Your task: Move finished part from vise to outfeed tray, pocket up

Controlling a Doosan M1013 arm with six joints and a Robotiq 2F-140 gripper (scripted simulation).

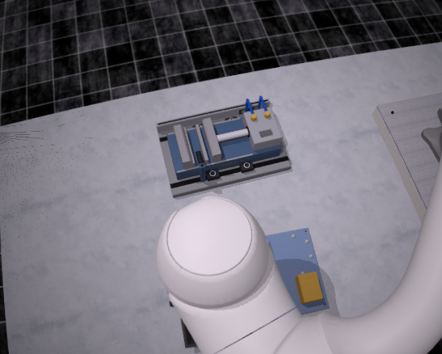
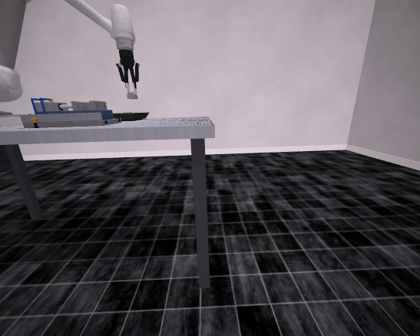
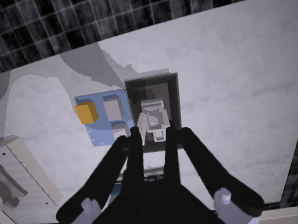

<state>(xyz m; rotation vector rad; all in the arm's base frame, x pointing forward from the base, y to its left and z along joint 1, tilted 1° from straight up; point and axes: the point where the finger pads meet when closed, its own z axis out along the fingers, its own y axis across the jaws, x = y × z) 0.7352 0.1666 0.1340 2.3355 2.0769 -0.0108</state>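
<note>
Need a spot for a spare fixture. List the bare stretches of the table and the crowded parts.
Bare: the table left of the vise, and the strip between the vise and the grey plate. Crowded: around the blue plate and dark tray, where the gripper hangs holding the part.

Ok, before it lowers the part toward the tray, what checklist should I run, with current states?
1. End effector shut on the part: ok.
2. Part out of the vise: ok, the space between its blocks shows nothing.
3. Part above the tray: ok, wrist view shows the dark tray right beneath it.
4. Part clear of the tray floor: ok, it hangs well above the table in the exterior view.
5. Pocket facing up: cannot tell.
6. Tray floor free of other things: cannot tell, the part and fingers hide some of it.
</note>
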